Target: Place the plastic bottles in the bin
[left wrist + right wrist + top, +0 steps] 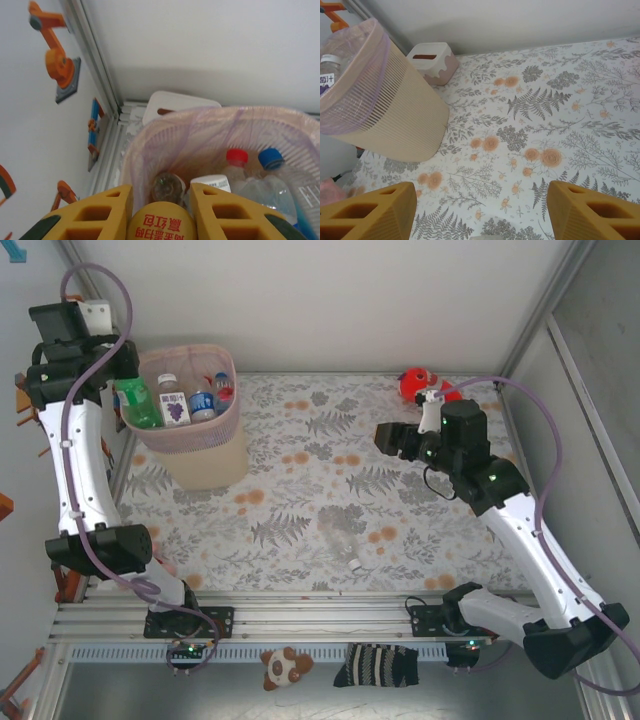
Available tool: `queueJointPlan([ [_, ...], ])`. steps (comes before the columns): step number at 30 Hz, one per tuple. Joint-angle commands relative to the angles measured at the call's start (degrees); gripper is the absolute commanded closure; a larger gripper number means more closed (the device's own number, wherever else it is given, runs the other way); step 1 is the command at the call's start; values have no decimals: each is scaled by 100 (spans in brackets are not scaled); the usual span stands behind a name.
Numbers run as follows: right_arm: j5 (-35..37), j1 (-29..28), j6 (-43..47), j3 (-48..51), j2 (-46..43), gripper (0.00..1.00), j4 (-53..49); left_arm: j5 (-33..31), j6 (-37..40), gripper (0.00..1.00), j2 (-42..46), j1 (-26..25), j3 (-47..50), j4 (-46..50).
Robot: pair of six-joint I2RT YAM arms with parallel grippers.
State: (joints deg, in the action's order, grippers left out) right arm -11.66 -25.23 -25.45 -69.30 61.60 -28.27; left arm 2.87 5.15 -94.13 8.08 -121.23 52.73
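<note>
One bottle [159, 228] gripped above bin [161, 142], others [272, 182] inside

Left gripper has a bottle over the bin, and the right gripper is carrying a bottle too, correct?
Not quite. The left gripper does hold an orange-capped bottle over the bin, but the right gripper is open and empty above the table, as the right wrist view shows.

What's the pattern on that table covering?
Grey fern leaves and small orange flowers on white; the table covering shows best in the right wrist view.
</note>
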Motion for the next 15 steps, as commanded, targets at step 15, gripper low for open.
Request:
queueJointPlan([
  [15,217,-3,159,37,-40,32,199,195,-45,99,-682,136,715,53],
])
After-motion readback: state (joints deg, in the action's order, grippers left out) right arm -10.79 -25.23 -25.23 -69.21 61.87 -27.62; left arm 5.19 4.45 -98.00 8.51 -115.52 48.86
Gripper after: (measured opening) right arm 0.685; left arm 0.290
